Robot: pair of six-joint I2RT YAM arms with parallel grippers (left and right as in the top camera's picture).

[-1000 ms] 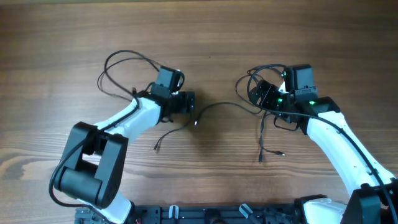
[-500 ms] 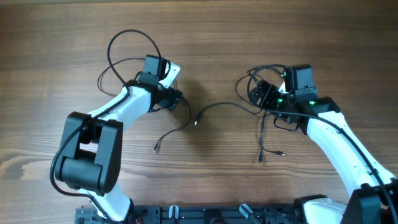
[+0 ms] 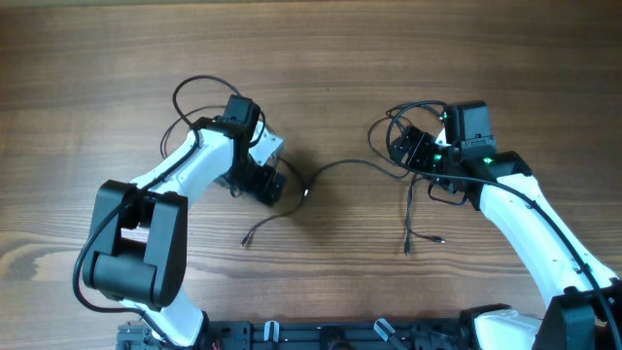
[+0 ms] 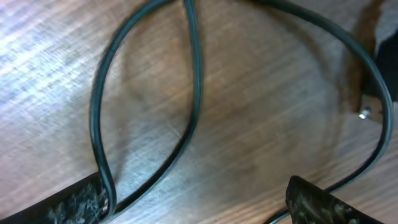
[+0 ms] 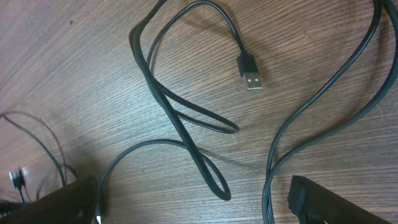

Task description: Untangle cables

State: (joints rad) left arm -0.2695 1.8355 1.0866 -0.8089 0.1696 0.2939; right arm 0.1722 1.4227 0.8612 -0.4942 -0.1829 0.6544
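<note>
Thin black cables lie on the wooden table. One loop (image 3: 199,81) sits behind my left arm, and a loose strand (image 3: 267,224) with a plug end trails below it. A middle cable (image 3: 345,163) runs toward a small bundle (image 3: 397,122) at my right gripper (image 3: 408,148), and another strand (image 3: 409,216) hangs toward the front. My left gripper (image 3: 270,185) is open low over the table; in the left wrist view a cable loop (image 4: 193,93) lies between its fingers (image 4: 199,208). My right gripper (image 5: 196,205) is open over looped cable (image 5: 186,134) with a USB plug (image 5: 250,76).
The wooden table (image 3: 321,49) stretches bare behind both arms. A black frame runs along the front edge (image 3: 321,335). Thicker black arm cables run along my right arm (image 3: 525,199).
My left gripper has swung from pointing right, up toward the loop, then turned down to the right. The left loop has shifted with it. The right arm has not moved.
</note>
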